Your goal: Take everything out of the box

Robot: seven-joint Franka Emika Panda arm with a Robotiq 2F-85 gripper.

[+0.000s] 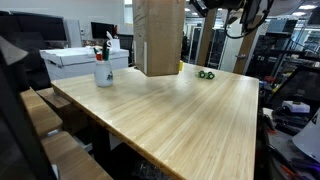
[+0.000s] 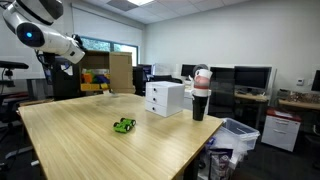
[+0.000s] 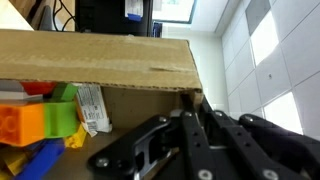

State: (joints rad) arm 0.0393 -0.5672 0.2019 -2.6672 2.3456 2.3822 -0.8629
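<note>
**Jaws shut on the box, toys waiting inside**

In the wrist view the black jaws are sitting nearest the lens. They are pressed together on the wall of the brown cardboard box (image 3: 100, 60). The toys (image 3: 40, 125) are lying heaped to the left inside it: an orange block (image 3: 20, 122), a green block (image 3: 62, 115), blue pieces (image 3: 35, 160) below, and red and yellow bits behind. In an exterior view the box (image 1: 158, 35) is hanging above the pale wooden counter (image 1: 190, 120), and one green toy (image 1: 207, 73) is already lying out on it. The emptying is probably partway through. The next move is probably calling for the jaws to tip the box.
</note>
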